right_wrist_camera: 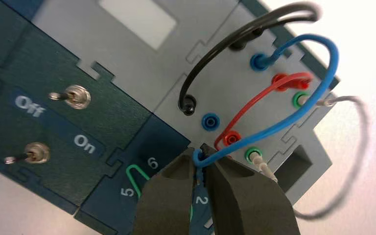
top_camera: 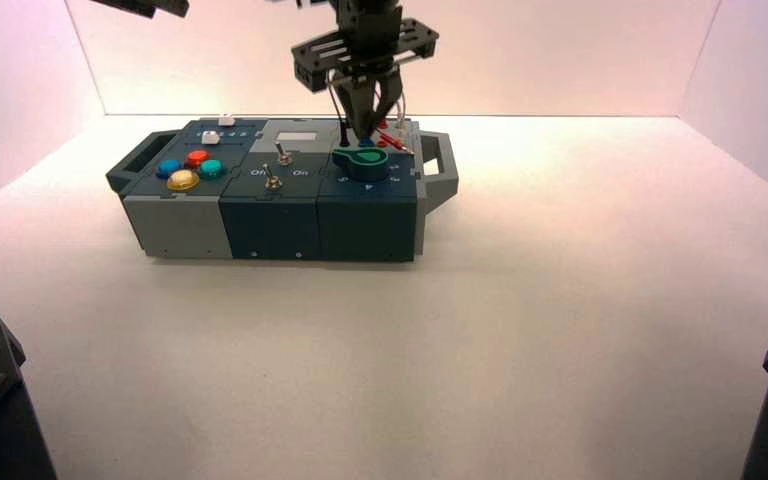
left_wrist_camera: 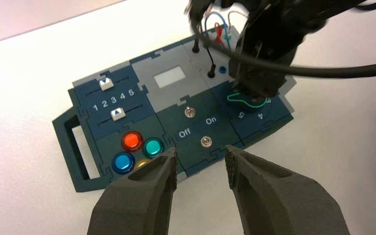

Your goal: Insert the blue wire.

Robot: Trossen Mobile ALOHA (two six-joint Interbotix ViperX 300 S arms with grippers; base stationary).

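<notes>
right hand pinches blue wire plug, seen only right wrist | left hand wide

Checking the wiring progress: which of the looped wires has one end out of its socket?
The blue wire: the right gripper pinches its loose end beside the empty blue socket. Black has both ends plugged, but red has one end loose too.

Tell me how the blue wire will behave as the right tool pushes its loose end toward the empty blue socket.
The blue wire arches thin, so it probably bows rather than pushes straight. Its far end sits in a blue socket, so the loop may spring back. The right tool pinches it near the loose end, which should help aim at the empty blue socket.
</notes>
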